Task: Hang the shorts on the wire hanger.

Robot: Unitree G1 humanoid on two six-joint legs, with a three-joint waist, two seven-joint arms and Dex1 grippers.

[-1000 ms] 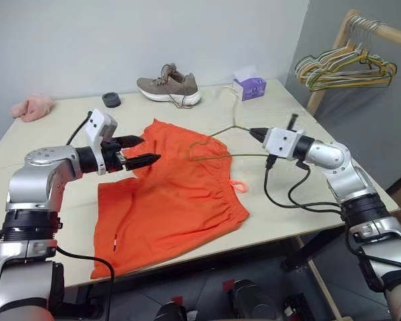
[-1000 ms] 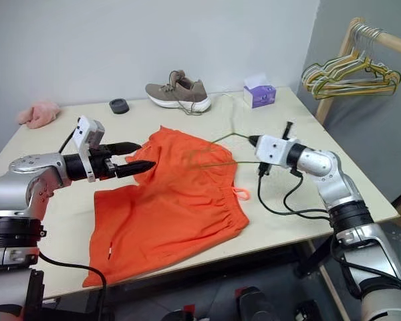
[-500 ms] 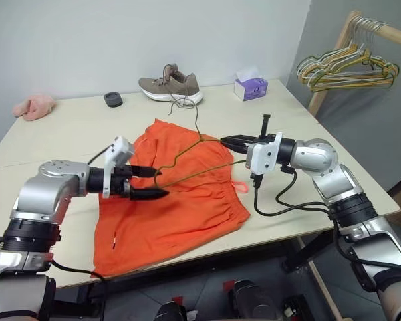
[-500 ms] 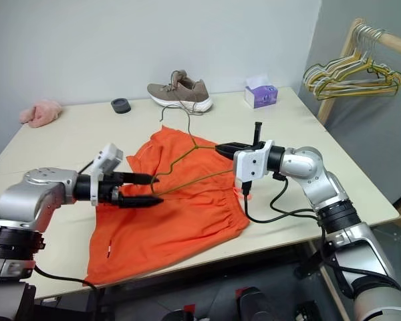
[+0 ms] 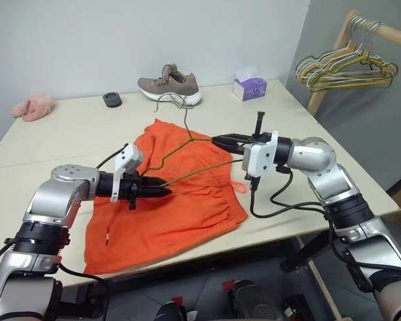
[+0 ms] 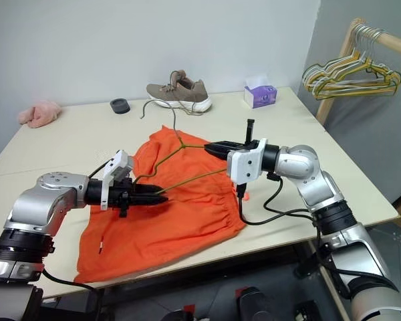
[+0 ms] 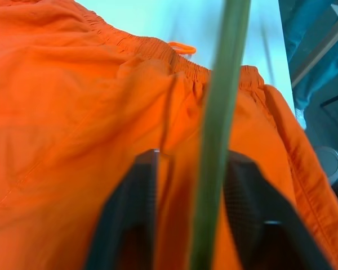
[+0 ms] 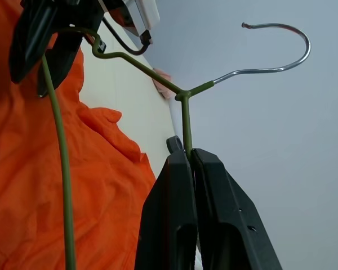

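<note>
While both arms share the thin olive-green wire hanger (image 5: pixel 187 157), the bright orange fabric shorts (image 5: pixel 187 200) lie flat mid-frame.
Head views: the right gripper (image 5: pixel 217 140) pinches a hanger shoulder, steadying it. Left wrist view: the left gripper (image 7: pixel 194 211), fingers narrowed, straddles the wire (contact unclear). Right wrist view: jaws clamped below the hook. No containers.

head stereo: high, down over table (image 5: pixel 67 137) | wrists: close along jaws
</note>
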